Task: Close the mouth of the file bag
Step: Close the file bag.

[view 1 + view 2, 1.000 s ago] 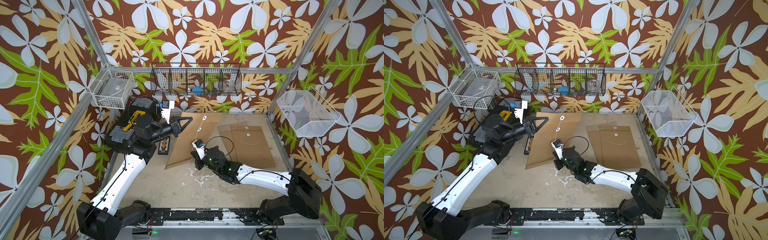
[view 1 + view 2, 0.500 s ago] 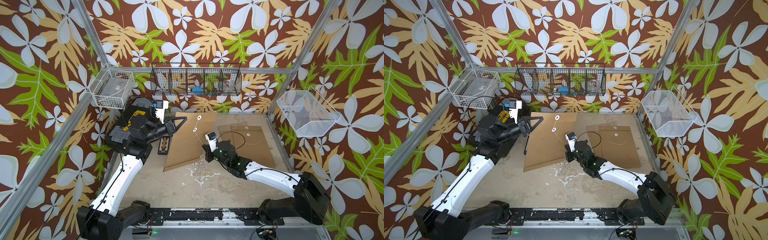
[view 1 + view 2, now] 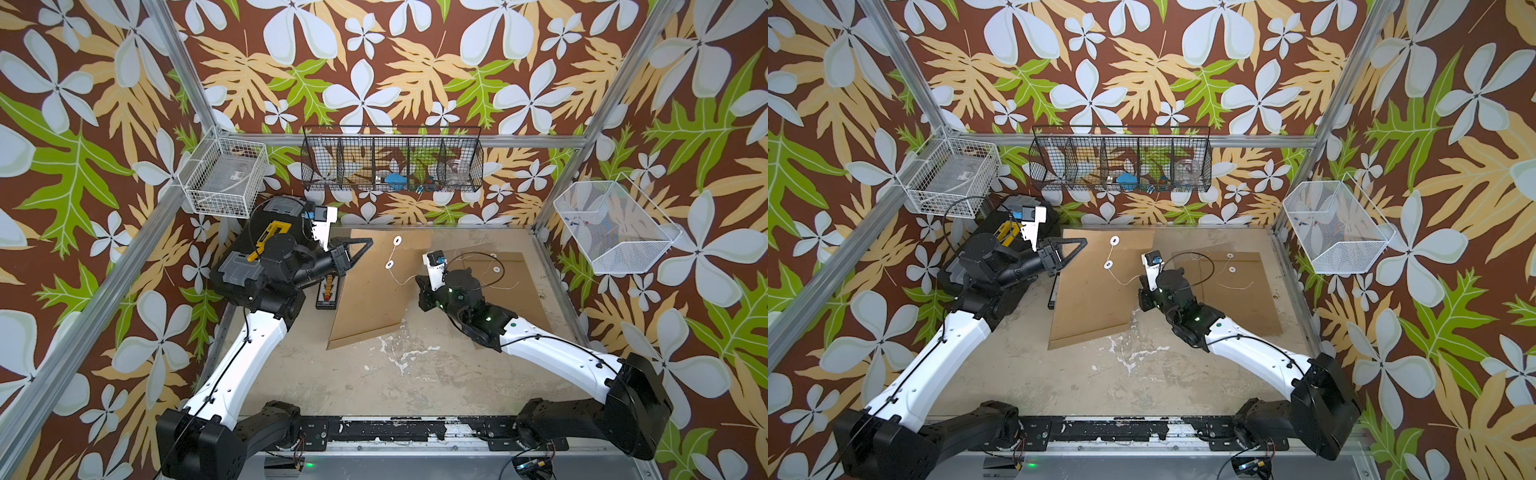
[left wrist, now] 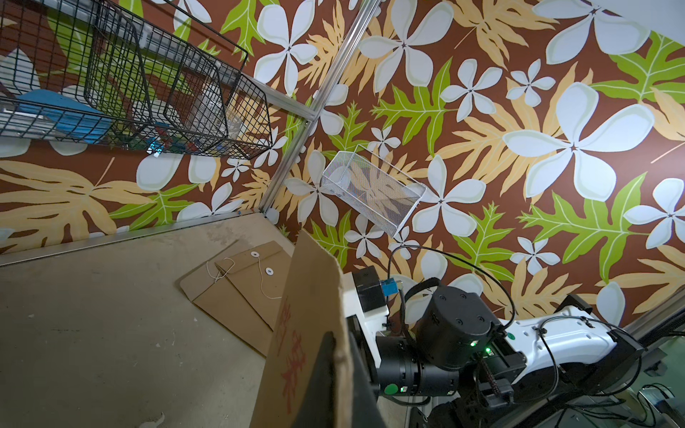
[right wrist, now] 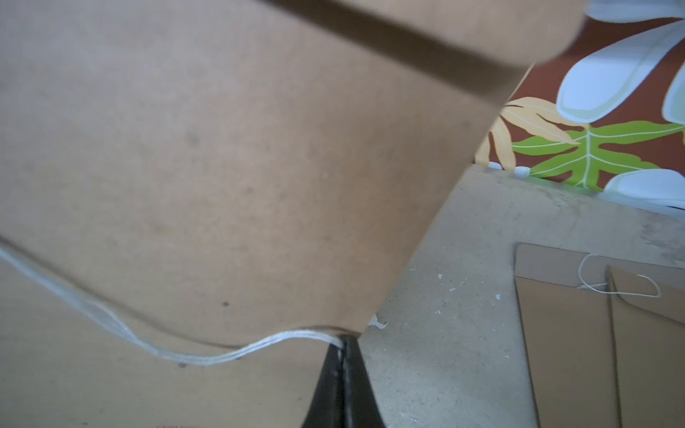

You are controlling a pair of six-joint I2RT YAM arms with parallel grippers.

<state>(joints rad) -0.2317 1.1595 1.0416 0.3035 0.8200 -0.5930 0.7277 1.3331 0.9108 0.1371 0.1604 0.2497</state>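
The file bag (image 3: 374, 291) is a brown kraft envelope, tilted up at its back left edge with its lower corner on the table. My left gripper (image 3: 368, 242) is shut on that raised edge, and in the left wrist view the bag's edge (image 4: 307, 296) runs between the fingers of the left gripper (image 4: 343, 370). Two white discs (image 3: 397, 240) (image 3: 390, 264) sit on its face. A white string (image 5: 207, 357) runs from the lower disc to my right gripper (image 5: 343, 344), which is shut on its end beside the bag's right edge (image 3: 1133, 266).
A second file bag (image 3: 498, 266) lies flat at the back right with a loose string. A small black rack (image 3: 326, 291) lies under the held bag's left side. A black toolbox (image 3: 274, 216) stands back left. Wire baskets (image 3: 392, 158) (image 3: 611, 226) hang on the walls.
My right gripper has moved right and toward the back with the string, drawing it out across the bag. The left gripper has shifted slightly, still holding the bag's edge.
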